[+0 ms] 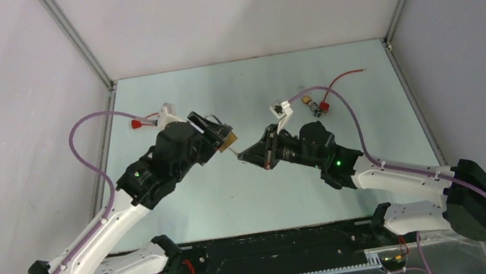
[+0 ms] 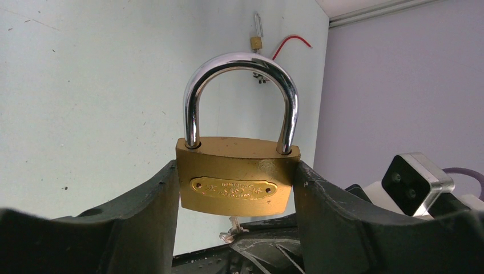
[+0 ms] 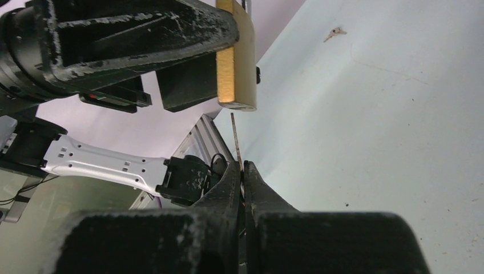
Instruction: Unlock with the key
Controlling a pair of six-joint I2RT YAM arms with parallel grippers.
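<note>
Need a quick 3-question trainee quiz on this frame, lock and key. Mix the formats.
1. Multiple choice: the left end effector grips A) a screwdriver, B) the brass padlock, C) nothing.
2. True or false: the padlock's shackle stands open.
3. Short answer: which end effector pinches the key, and where does its tip point?
Key: 1 B. 2 False: both legs sit in the body. 3 The right end effector; at the padlock's underside.
</note>
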